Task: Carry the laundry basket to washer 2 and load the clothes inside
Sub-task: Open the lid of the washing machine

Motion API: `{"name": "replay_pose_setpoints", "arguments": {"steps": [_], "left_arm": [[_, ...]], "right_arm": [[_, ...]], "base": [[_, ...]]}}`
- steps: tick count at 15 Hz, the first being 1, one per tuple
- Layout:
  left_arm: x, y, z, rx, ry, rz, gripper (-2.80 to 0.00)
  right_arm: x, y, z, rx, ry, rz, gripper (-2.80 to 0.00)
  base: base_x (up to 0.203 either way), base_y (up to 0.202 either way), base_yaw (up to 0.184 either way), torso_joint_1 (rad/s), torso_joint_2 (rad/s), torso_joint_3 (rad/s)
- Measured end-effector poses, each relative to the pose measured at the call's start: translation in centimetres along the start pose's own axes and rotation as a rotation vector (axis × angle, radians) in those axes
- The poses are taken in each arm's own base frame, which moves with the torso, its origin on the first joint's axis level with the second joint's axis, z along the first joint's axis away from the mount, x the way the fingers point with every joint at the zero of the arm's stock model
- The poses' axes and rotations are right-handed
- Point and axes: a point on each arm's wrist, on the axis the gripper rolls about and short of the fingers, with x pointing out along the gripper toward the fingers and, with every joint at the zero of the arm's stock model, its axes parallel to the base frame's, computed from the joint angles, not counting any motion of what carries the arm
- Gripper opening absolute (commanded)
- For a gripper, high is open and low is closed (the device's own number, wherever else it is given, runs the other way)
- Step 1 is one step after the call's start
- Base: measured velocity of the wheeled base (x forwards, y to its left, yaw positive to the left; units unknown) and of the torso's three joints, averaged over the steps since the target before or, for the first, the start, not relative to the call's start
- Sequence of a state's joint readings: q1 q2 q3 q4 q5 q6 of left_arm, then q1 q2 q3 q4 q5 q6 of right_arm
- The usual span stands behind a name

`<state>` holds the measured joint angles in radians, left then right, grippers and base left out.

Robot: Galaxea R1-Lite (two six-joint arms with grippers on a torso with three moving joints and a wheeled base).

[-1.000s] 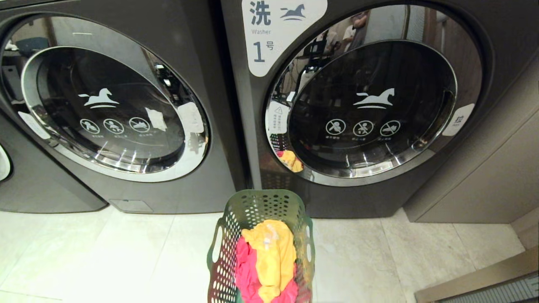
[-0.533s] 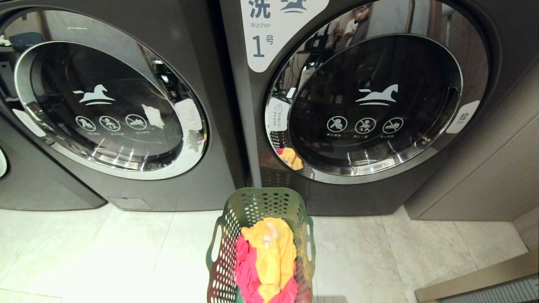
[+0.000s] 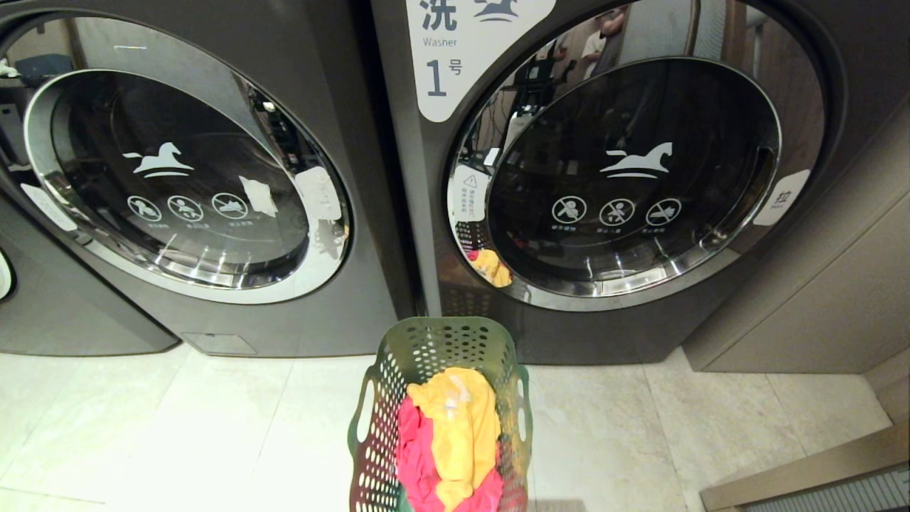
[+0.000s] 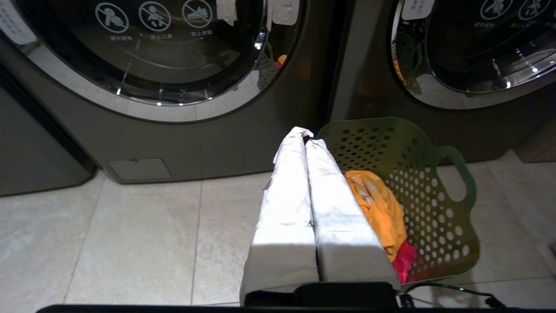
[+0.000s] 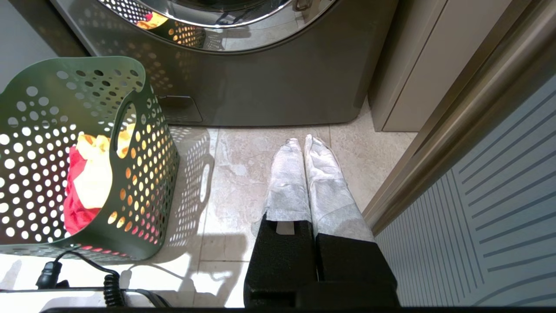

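The green laundry basket (image 3: 441,331) stands on the tiled floor in front of the dark grey machine labelled 1 (image 3: 455,71). The clothes lie inside it: a yellow garment (image 3: 455,419) on a pink-red one (image 3: 416,462). To the left is a like machine (image 3: 185,178) whose label is out of view, so I cannot tell whether it is washer 2. Both round doors are closed. My left gripper (image 4: 304,134) is shut and empty, just left of the basket (image 4: 417,174). My right gripper (image 5: 302,141) is shut and empty, low over the floor, apart from the basket (image 5: 52,113).
A beige cabinet (image 3: 817,284) stands right of the machine labelled 1. A brown threshold with a ribbed panel (image 5: 499,182) runs close along my right gripper. A black coiled cable (image 5: 108,282) lies by the basket's base. Another machine's edge (image 3: 43,313) shows far left.
The whole head view shifted a little a second ago, so the camera moved. The basket, the clothes and the machines stay where they were.
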<state>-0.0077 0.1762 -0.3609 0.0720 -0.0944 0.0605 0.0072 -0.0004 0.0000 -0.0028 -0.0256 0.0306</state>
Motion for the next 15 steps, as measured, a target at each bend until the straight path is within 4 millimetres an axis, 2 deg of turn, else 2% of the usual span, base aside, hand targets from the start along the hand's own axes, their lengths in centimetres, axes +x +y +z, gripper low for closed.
{"name": "replay_pose_setpoints", "arguments": {"steps": [1, 2, 4, 6, 9, 11, 13, 15], "left_arm": [[1.2, 0.2, 1.7, -0.029, 0.034, -0.014, 0.00], [2.8, 0.4, 3.3, -0.060, 0.082, -0.026, 0.00], [7.4, 1.0, 5.8, -0.128, 0.187, -0.045, 0.00], [12.8, 1.4, 6.6, -0.181, 0.282, -0.066, 0.00], [20.8, 2.1, 5.2, -0.236, 0.354, -0.120, 0.00], [25.0, 3.6, 3.5, -0.268, 0.330, -0.191, 0.00], [27.3, 5.5, 2.0, -0.292, 0.302, -0.298, 0.00], [28.7, 6.6, 0.4, -0.276, 0.298, -0.386, 0.00]], "right_arm": [[0.0, 0.0, 0.0, 0.000, 0.000, 0.000, -2.80], [0.0, 0.0, 0.0, 0.000, 0.000, 0.000, -2.80], [0.0, 0.0, 0.0, 0.000, 0.000, 0.000, -2.80], [0.0, 0.0, 0.0, 0.000, 0.000, 0.000, -2.80], [0.0, 0.0, 0.0, 0.000, 0.000, 0.000, -2.80], [0.0, 0.0, 0.0, 0.000, 0.000, 0.000, -2.80], [0.0, 0.0, 0.0, 0.000, 0.000, 0.000, -2.80], [0.0, 0.0, 0.0, 0.000, 0.000, 0.000, -2.80]], "base": [[0.000, 0.000, 0.000, 0.000, 0.00, 0.000], [0.000, 0.000, 0.000, 0.000, 0.00, 0.000], [0.000, 0.000, 0.000, 0.000, 0.00, 0.000], [0.000, 0.000, 0.000, 0.000, 0.00, 0.000], [0.000, 0.000, 0.000, 0.000, 0.00, 0.000], [0.000, 0.000, 0.000, 0.000, 0.00, 0.000], [0.000, 0.000, 0.000, 0.000, 0.00, 0.000], [0.000, 0.000, 0.000, 0.000, 0.00, 0.000]]}}
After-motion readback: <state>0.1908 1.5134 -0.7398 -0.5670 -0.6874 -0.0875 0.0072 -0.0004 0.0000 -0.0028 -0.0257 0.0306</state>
